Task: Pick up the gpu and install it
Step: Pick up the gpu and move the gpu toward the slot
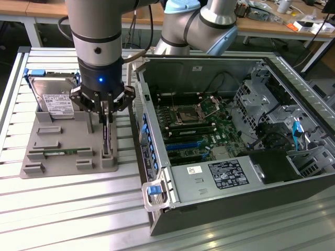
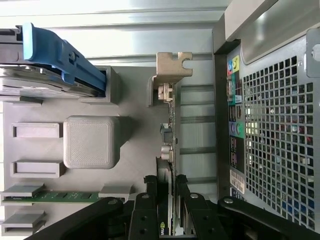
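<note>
The gpu [image 1: 107,138] stands on its edge in a slot of the grey holder [image 1: 68,137] at the exterior view's left. My gripper [image 1: 106,112] has come down on the card's upper edge and is shut on it, one black finger on each face. From the wrist, the thin card [image 2: 167,145] runs away from the fingertips [image 2: 151,186] to its silver bracket [image 2: 172,65]. The gripper [image 2: 166,186] clamps the card near its other end. The card's lower edge still sits in the holder [image 2: 90,142].
A silver hard drive [image 1: 52,99] with a blue frame [image 2: 60,55] leans at the holder's back. A green memory stick [image 1: 60,152] lies in a front slot. The open computer case [image 1: 157,172] stands right beside the holder, its motherboard [image 1: 199,125] and blue slots [image 1: 186,144] exposed.
</note>
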Controlling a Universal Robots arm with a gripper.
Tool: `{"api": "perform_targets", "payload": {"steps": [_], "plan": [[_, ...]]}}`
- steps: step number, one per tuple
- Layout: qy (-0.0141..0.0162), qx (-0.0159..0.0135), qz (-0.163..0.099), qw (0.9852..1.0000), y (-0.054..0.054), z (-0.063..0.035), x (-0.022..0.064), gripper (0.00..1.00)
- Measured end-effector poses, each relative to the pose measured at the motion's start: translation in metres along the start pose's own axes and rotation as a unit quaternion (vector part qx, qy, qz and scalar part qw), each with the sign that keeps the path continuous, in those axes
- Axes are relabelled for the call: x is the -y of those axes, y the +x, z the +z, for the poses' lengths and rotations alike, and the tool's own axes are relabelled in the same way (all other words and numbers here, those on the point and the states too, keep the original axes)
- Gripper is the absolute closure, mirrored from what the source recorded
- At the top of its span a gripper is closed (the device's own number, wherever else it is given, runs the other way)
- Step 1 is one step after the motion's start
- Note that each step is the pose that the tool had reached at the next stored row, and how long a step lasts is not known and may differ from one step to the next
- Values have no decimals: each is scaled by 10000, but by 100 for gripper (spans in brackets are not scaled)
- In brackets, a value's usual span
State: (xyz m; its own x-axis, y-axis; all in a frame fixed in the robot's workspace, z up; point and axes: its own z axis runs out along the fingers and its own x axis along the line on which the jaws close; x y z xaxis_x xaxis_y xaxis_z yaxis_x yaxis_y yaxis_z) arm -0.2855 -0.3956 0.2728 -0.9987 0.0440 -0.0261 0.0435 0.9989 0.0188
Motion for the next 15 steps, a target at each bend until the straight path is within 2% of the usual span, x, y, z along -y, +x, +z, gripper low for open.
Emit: {"api": "perform_targets", "payload": {"steps": [10, 15], "plan": [[-1, 0, 0, 10000, -2, -69, -1, 74], [-2, 0, 0, 10000, -4, -160, -3, 74]]}}
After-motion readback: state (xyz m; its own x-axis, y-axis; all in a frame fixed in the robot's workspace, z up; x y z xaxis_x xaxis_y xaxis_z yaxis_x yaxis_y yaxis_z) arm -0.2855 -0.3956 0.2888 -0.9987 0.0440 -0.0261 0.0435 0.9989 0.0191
